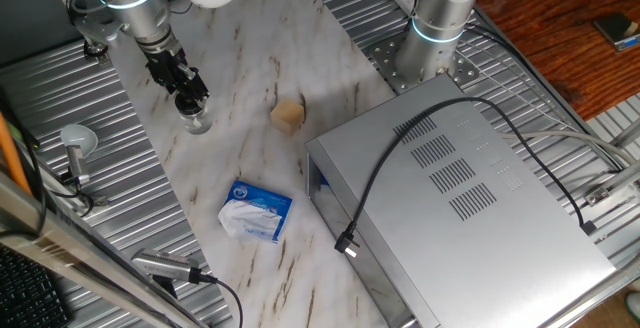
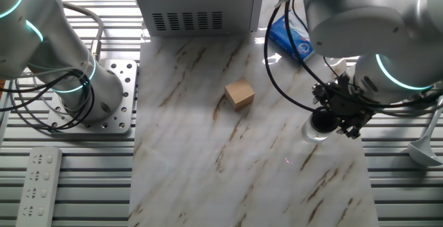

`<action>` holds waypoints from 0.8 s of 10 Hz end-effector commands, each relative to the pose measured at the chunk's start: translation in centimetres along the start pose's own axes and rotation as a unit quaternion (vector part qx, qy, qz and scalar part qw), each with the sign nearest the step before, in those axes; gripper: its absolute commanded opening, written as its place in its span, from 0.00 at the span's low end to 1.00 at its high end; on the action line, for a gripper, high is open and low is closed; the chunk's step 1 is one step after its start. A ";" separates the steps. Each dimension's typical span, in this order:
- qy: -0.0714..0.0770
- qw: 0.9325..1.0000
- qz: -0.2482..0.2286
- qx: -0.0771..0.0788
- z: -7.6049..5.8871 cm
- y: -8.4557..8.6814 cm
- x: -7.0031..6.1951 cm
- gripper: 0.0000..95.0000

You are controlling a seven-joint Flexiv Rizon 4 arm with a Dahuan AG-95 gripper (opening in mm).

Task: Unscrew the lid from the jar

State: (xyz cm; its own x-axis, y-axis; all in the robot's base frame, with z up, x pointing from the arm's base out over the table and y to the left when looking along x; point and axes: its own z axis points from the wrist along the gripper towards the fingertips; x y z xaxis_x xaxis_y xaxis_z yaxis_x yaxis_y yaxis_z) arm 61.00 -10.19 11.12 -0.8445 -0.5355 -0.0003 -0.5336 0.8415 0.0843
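Two high cameras face the marble table [image 1: 250,88] from opposite sides.

The pincer [image 1: 189,95] comes down over the jar [image 1: 197,120] on the marble bench [image 1: 250,158], its fingers closed around the top. The tan cube [image 1: 288,116] stands apart; the blue-and-white packet [image 1: 256,211] lies beside the silver box [image 1: 460,208].
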 end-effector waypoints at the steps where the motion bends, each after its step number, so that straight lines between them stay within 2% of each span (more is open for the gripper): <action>1: -0.007 1.000 0.010 0.006 0.1 0.0 0.0 0.80; 8: -0.001 0.999 0.029 0.028 0.6 -0.1 -0.1 0.80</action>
State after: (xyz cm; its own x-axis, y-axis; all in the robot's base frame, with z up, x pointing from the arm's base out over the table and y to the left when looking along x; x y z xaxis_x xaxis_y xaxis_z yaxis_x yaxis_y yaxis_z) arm 61.22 -10.20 10.29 -0.8751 -0.4840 0.0015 -0.4838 0.8748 0.0266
